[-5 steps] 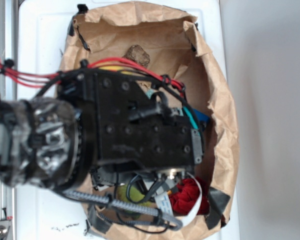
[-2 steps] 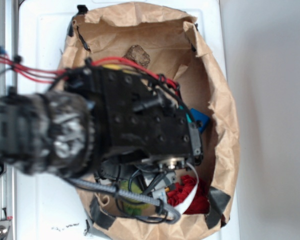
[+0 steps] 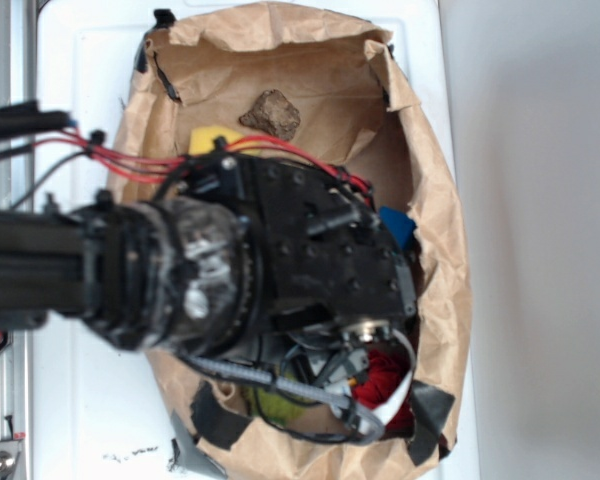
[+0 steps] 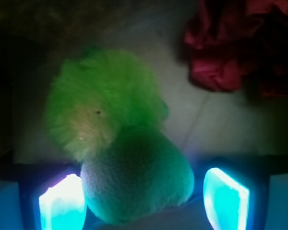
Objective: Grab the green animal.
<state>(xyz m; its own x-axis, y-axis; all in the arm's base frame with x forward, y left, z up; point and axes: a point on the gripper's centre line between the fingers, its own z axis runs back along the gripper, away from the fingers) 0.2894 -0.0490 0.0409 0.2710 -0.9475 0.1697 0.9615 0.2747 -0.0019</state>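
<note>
While my hand (image 4: 144, 199) hangs spread, the green animal (image 4: 120, 143) lies head-first between its fingers, body stretching away.

I count one green animal (image 4: 120, 143), one red cloth (image 4: 230, 52), one brown lump (image 3: 271, 112), one yellow piece (image 3: 210, 138), one blue piece (image 3: 397, 226), and one paper bag (image 3: 440, 230).

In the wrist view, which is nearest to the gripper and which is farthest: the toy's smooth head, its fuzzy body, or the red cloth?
1. The smooth head of the green animal, low in the picture, between the two fingers of the gripper.
2. Its fuzzy body, just beyond the head, toward the left.
3. The red cloth, farthest, at the upper right, apart from the toy.
</note>
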